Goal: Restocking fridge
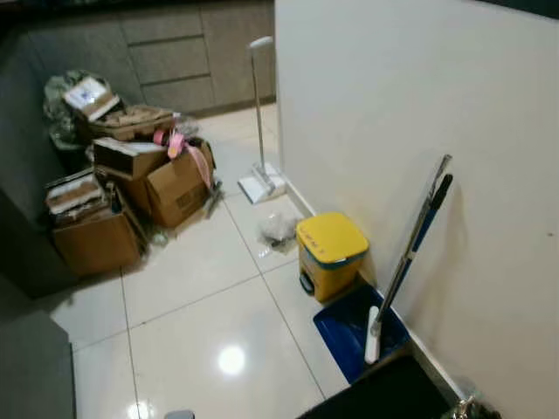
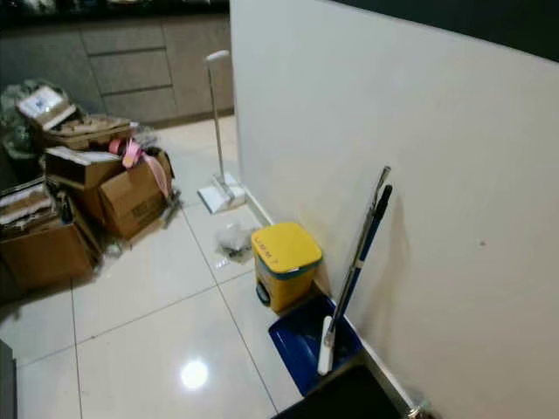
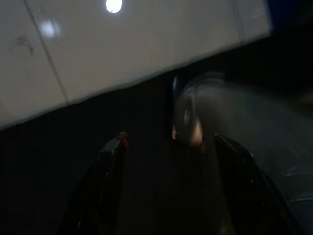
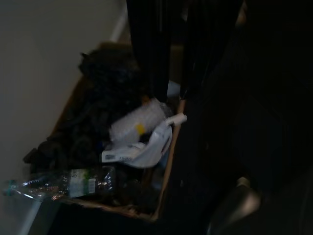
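Observation:
My left gripper [image 3: 168, 142] hangs in the dark, open, its two black fingers wide apart; a blurred grey rounded shape [image 3: 193, 117] lies beyond them over a dark surface. My right gripper [image 4: 173, 93] hangs shut, its fingers close together with nothing held, above an open cardboard box [image 4: 168, 161]. That box holds a clear plastic bottle with a green label [image 4: 73, 183], a white container [image 4: 139, 120], crumpled white plastic [image 4: 146, 147] and dark stuff.
White tiled floor [image 1: 201, 323] runs ahead beside a white wall [image 1: 419, 113]. Against the wall stand a yellow pedal bin [image 1: 330, 253], a blue dustpan [image 1: 349, 327] with a long-handled mop [image 1: 410, 253], and a white upright dustpan [image 1: 260, 179]. Stacked cardboard boxes [image 1: 131, 188] crowd the left; grey cabinets [image 1: 175, 57] stand behind.

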Motion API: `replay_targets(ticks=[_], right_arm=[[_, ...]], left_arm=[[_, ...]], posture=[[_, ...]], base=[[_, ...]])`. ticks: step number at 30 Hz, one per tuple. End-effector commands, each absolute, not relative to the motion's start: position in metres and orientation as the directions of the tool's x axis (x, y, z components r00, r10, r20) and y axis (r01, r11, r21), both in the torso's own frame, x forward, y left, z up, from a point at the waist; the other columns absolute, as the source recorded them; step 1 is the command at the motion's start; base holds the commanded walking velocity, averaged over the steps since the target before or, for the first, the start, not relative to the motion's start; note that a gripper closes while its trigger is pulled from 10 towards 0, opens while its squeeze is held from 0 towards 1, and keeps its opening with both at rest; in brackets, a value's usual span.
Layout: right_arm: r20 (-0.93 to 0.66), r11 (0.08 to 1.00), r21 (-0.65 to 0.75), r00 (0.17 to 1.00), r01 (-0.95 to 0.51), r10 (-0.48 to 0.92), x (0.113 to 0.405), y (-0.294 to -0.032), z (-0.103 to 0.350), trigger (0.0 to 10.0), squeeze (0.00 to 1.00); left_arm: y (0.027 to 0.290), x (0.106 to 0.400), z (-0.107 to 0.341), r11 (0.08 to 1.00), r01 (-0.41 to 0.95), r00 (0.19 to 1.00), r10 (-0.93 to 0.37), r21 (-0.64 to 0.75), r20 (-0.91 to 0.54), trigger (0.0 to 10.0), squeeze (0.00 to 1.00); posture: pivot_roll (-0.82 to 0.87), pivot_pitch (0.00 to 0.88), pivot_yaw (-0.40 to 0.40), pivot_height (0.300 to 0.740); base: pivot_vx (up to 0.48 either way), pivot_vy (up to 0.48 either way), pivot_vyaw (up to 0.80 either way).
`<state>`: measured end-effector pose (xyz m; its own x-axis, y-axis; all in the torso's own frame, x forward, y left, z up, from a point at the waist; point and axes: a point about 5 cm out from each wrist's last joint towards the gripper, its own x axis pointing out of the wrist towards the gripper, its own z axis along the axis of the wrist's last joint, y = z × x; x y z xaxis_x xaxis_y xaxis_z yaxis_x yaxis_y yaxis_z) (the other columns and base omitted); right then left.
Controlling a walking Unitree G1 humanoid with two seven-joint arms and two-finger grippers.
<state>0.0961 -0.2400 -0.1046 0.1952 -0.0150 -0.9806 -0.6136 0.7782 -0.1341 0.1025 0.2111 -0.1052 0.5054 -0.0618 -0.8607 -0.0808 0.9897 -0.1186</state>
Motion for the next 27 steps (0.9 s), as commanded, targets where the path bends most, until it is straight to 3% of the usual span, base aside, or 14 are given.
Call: replay_targets(ticks=[1, 27], right_arm=[[-0.975, 0.780, -0.144, 0.223, -0.609, -0.006, 0.1030, -0.2381, -0.1032, 10.0, 0.00], [-0.972, 0.780, -0.135, 0.236, -0.611, 0.016, 0.1119, -0.2356, -0.1011, 10.0, 0.00]], left_arm=[[0.2082, 0.0926, -0.1085, 0.989, -0.081, 0.474, -0.071, -0.123, -0.878, 10.0, 0.00], [0.2088, 0.0916, -0.1086, 0.989, -0.083, 0.472, -0.069, -0.122, -0.879, 10.0, 0.00]], posture=[[-0.08, 0.000, -0.047, 0.740], [-0.08, 0.000, -0.048, 0.740]], base=[[0.000, 0.000, 0.80], [0.000, 0.000, 0.80]])
